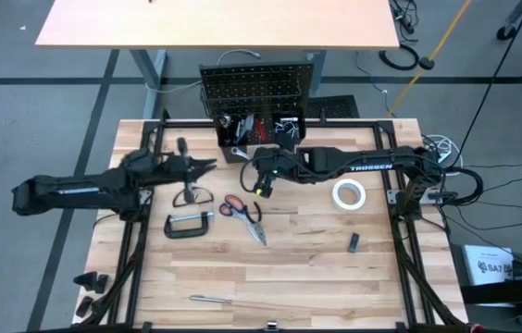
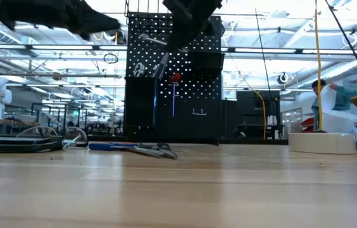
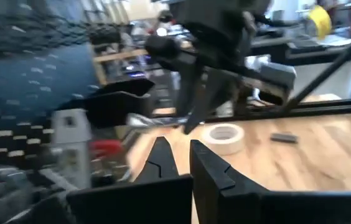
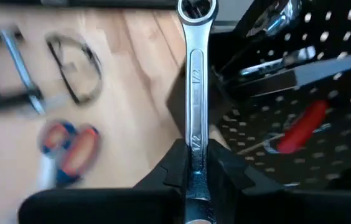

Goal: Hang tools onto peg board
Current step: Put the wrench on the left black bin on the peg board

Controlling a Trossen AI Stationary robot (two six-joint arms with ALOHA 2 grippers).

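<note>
Right wrist view: a wrench (image 4: 195, 99) is seen clamped between the fingers of the right gripper (image 4: 195, 163), its shaft running away from the wrist and its ring end (image 4: 195, 11) free at the far tip. Beside it stands the board (image 4: 312, 81), where a red screwdriver (image 4: 300, 127) already hangs.

In the high view the right gripper (image 1: 263, 176) is placed near the table's centre, just in front of the board (image 1: 259, 91), which stands at 12 o'clock on the table's far edge with bins (image 1: 259, 129) at its foot. The left gripper (image 1: 204, 167) is held at about 10 o'clock from the centre, its fingers a little apart and empty in the left wrist view.

On the table lie the glasses (image 1: 189, 195), a clamp (image 1: 189, 225) at about 8 o'clock, scissors (image 1: 235, 206) and pliers (image 1: 255, 228) just below centre, a tape roll (image 1: 348, 194) at 3 o'clock, a small dark bit (image 1: 354, 242) toward 4 o'clock and a slim tool (image 1: 209, 299) at 6 o'clock.

The step in hand is judged to be the hanging of the wrench. In the low view the gripper (image 2: 188, 28) is raised in front of the board's upper rows (image 2: 173, 76). The ring end must next be carried toward 12 o'clock and lined up with a free peg, then slipped over it before the fingers are parted. Care is called for so that the shaft is kept off the screwdriver. Whether a free peg lies directly ahead cannot be told.
</note>
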